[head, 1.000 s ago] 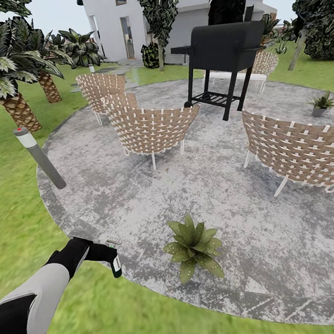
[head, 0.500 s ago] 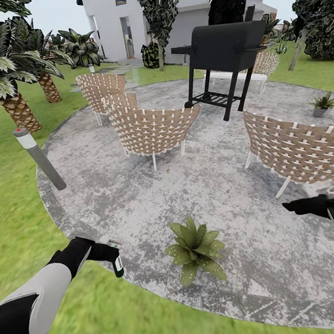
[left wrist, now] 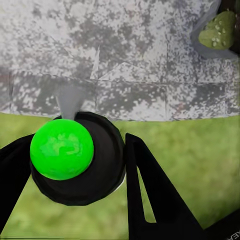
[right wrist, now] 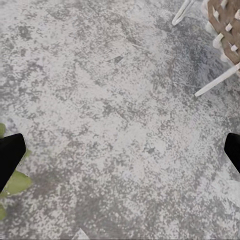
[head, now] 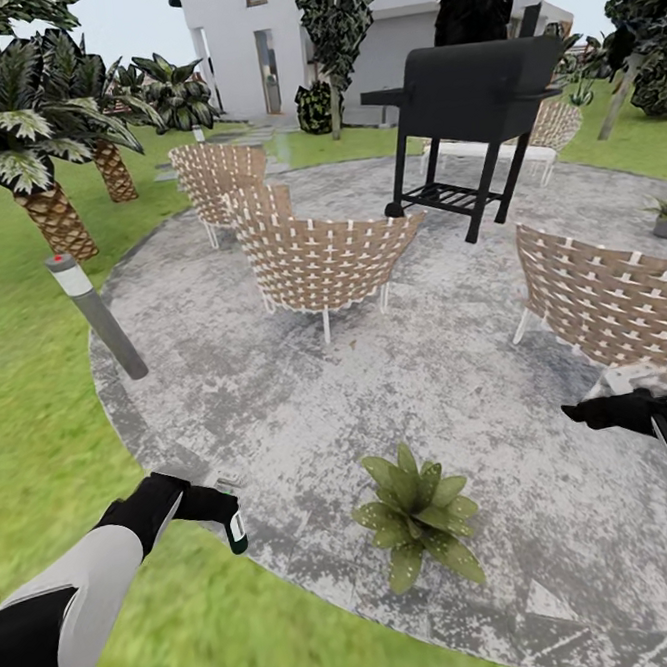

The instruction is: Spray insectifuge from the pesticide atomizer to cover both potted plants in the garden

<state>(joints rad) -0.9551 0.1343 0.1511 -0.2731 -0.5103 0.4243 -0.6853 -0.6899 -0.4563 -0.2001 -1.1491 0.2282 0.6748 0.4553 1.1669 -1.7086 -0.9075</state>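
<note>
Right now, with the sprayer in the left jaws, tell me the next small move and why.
Probably swing the left gripper toward the nearer potted plant, to its right on the patio. The pesticide atomizer is held over the patio's edge, short of the leaves, so spraying from here would likely miss.

Your left arm wears a smooth pale-grey shell with black sections at elbow and wrist, ending in a matte black left pincer [head: 219, 508] with flat, tapering fingers [left wrist: 150, 200]. Your black right pincer [head: 605, 410] is equally plain, unmarked.
</note>
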